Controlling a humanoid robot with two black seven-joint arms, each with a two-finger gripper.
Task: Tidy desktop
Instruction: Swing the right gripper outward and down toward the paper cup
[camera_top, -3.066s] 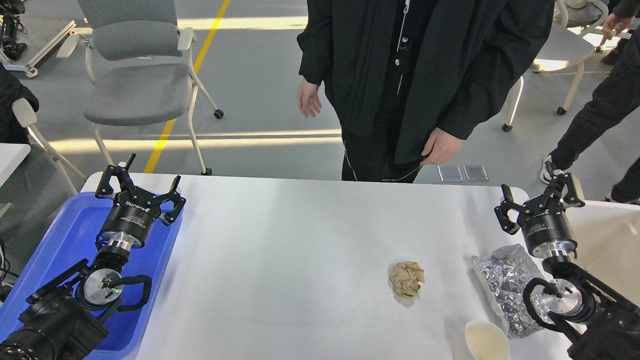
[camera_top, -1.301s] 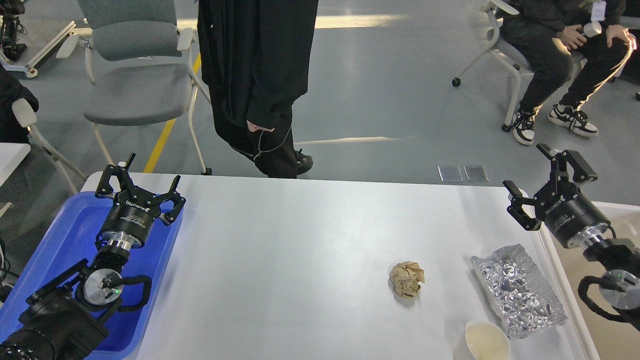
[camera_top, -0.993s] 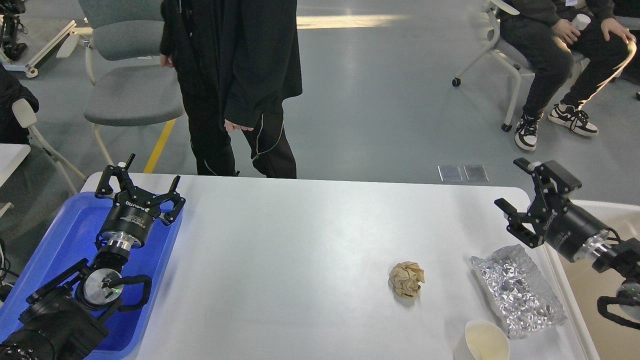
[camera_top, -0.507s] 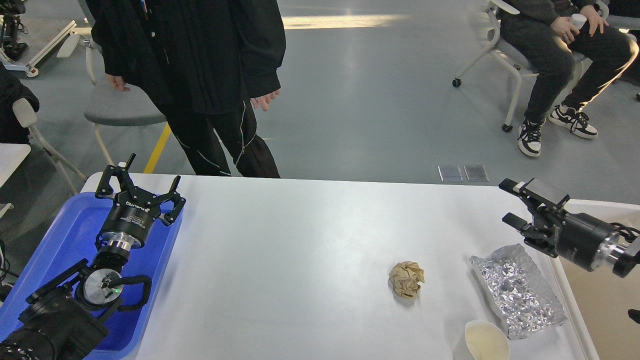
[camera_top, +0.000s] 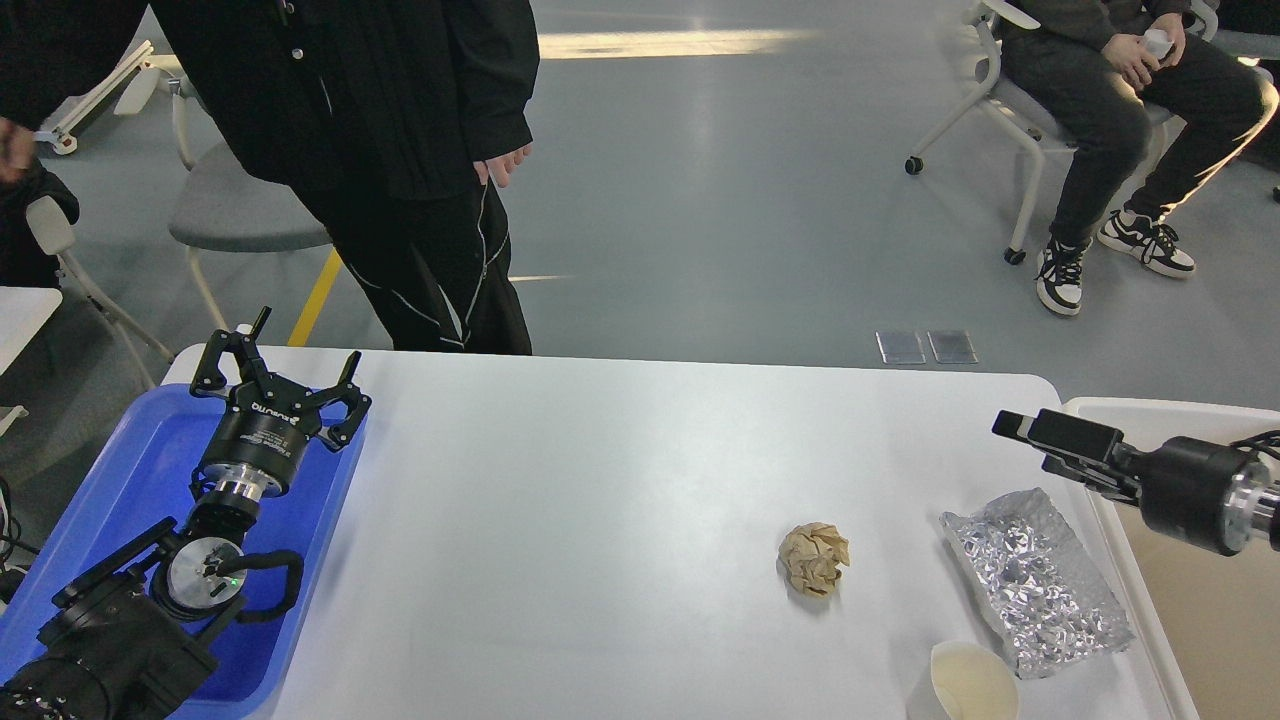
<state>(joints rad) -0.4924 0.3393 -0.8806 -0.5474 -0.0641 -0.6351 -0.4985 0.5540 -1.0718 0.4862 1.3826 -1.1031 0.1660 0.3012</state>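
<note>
The white desktop (camera_top: 600, 500) fills the middle of the head view. On its right part lie a crumpled brown paper ball (camera_top: 814, 560), a crinkled silver foil bag (camera_top: 1035, 580) and a paper cup (camera_top: 972, 684) at the front edge. My left gripper (camera_top: 282, 372) is open and empty, over the far right edge of the blue tray (camera_top: 130, 470). My right gripper (camera_top: 1022, 428) hangs over the desktop's right edge, just behind the foil bag. It is turned side-on, so its two fingers overlap and no gap shows.
A cream-white bin (camera_top: 1190, 610) stands against the desktop's right side, under my right arm. A person in black (camera_top: 400, 150) stands just behind the table's far left part. A grey chair (camera_top: 235, 215) is behind them. A seated person (camera_top: 1120, 90) is far right.
</note>
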